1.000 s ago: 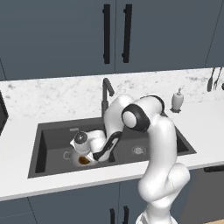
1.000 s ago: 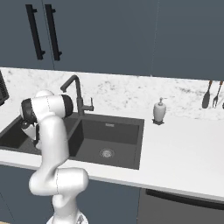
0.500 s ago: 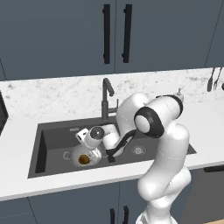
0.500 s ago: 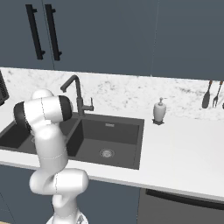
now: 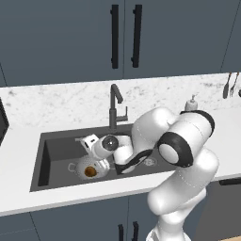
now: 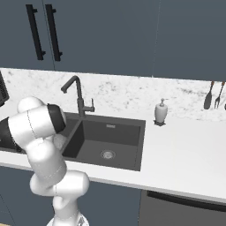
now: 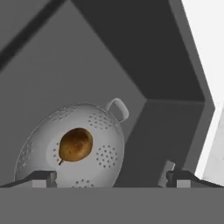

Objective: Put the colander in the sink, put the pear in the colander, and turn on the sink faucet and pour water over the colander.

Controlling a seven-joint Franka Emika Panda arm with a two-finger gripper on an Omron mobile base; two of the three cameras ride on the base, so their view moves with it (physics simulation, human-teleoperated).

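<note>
Hovering above the left basin of the sink [image 5: 47, 155], the hand [image 7: 109, 177] stands with its jaws spread wide and grips nothing; the two dark fingertips [image 7: 41, 177] rise at either side of the hand view with clear space between them. In the left base view the hand [image 5: 89, 142] sits just above and behind the colander [image 5: 88, 168], apart from it.

The colander [image 7: 72, 146] rests upright on the floor of the left basin, near the front wall, with one loop handle toward the basin corner (the second handle is not clear in the hand view). The pear [image 7: 75, 144] lies inside the colander bowl, close to its centre, stem end toward the lower left of the hand view. In the left base view the pear [image 5: 90, 172] shows as a small brown spot in the bowl.

The sink faucet [image 5: 114, 106] stands behind the sink at the divider between the basins, spout angled forward and to the right; the same faucet [image 6: 78, 95] shows in the right base view with its small side lever to the right. The arm's forearm crosses over the divider and covers part of the right basin in the left base view. The right basin [image 6: 110, 137] holds a round metal drain [image 6: 107, 154].

On the table [image 6: 185, 154], a white soap dispenser [image 6: 161, 111] stands right of the sink. Dark utensils [image 6: 213, 95] hang against the marbled backsplash at the far right. Dark cabinets [image 5: 122, 35] with vertical handles hang above.
</note>
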